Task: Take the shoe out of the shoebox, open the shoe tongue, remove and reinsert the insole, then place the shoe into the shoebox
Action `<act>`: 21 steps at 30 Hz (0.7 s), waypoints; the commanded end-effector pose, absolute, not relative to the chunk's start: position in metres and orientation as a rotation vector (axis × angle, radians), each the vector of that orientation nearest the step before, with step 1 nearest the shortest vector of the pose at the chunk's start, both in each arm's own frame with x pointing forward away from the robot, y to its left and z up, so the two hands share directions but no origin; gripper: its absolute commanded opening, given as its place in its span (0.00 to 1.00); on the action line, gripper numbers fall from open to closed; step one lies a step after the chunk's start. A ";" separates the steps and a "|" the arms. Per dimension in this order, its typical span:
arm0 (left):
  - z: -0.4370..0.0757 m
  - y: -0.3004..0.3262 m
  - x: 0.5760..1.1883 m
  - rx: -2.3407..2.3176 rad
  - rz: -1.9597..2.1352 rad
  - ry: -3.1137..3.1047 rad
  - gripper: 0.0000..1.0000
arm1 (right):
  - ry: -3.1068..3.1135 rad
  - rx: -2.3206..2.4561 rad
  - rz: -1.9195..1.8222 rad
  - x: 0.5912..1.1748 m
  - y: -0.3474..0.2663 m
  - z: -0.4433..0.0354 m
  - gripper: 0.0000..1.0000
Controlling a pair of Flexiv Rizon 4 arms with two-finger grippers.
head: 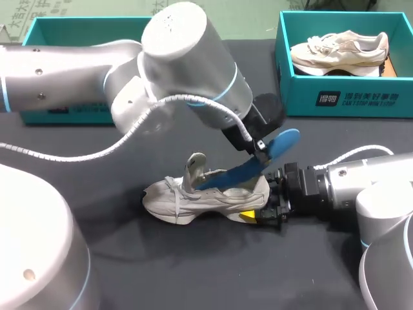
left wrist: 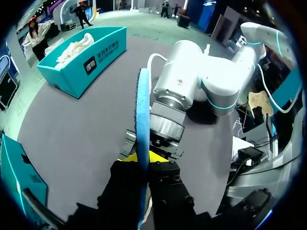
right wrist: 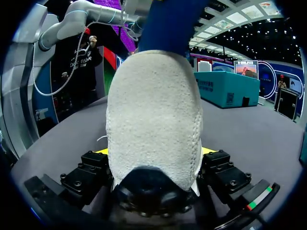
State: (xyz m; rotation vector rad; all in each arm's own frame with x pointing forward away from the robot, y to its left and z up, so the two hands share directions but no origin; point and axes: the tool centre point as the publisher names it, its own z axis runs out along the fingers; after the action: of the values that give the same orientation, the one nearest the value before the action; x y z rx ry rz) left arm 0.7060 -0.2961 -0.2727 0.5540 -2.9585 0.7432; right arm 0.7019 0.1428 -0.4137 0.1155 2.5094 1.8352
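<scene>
A white shoe (head: 206,197) stands on the dark table, toe to the left, its tongue (head: 195,165) pulled up. My right gripper (head: 256,208) is shut on the shoe's heel (right wrist: 153,120), a finger on each side. My left gripper (head: 261,147) hangs above the heel, shut on a blue insole (head: 255,165). The insole slants down, its front end in the shoe's opening and its back end raised. In the left wrist view the insole (left wrist: 143,120) runs edge-on out from between the left gripper (left wrist: 144,160) fingers, with my right arm (left wrist: 192,86) ahead.
A teal shoebox (head: 342,97) at the back right holds another pale shoe (head: 339,51). A second teal box (head: 58,32) stands at the back left, partly hidden behind my left arm. A white cable runs along my left arm to its gripper.
</scene>
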 end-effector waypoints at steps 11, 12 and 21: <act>-0.236 -0.311 0.703 0.477 0.804 -2.776 0.00 | 2.515 0.118 1.829 0.701 0.144 -0.415 0.00; -0.236 -0.311 0.703 0.477 0.804 -2.776 0.00 | 2.515 0.118 1.829 0.701 0.144 -0.415 0.00; -0.236 -0.311 0.703 0.477 0.804 -2.776 0.00 | 2.515 0.118 1.829 0.701 0.144 -0.415 0.00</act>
State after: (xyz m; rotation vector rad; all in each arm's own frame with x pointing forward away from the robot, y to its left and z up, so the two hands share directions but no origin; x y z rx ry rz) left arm 0.7037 -0.3116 -0.2358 0.4761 -2.7744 0.8028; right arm 0.7019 0.1428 -0.4137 0.1156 2.5094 1.8352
